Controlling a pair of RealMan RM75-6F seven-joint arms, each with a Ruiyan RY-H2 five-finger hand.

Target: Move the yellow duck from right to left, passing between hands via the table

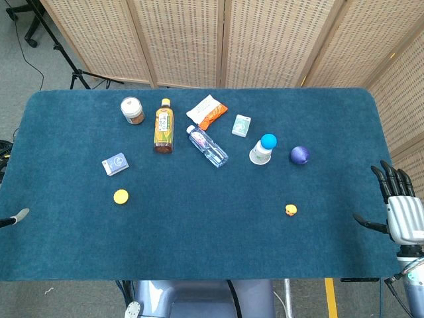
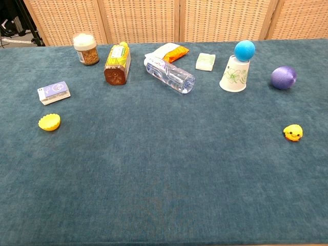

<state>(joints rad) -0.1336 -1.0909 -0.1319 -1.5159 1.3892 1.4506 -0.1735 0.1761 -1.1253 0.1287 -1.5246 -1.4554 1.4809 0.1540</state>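
Note:
The yellow duck (image 1: 291,210) (image 2: 292,132) is small and sits alone on the blue cloth on the right side of the table. My right hand (image 1: 395,205) hangs at the table's right edge, well to the right of the duck, with its fingers spread and nothing in them. Only a fingertip of my left hand (image 1: 16,217) shows at the far left edge, so its state is hidden. The chest view shows neither hand.
A purple ball (image 1: 299,155) and an upturned paper cup with a blue ball on it (image 1: 264,150) stand behind the duck. A water bottle (image 1: 207,146), tea bottle (image 1: 163,126), jar (image 1: 132,110), snack packet (image 1: 207,110), small boxes (image 1: 115,163) and a yellow cap (image 1: 120,196) lie further left.

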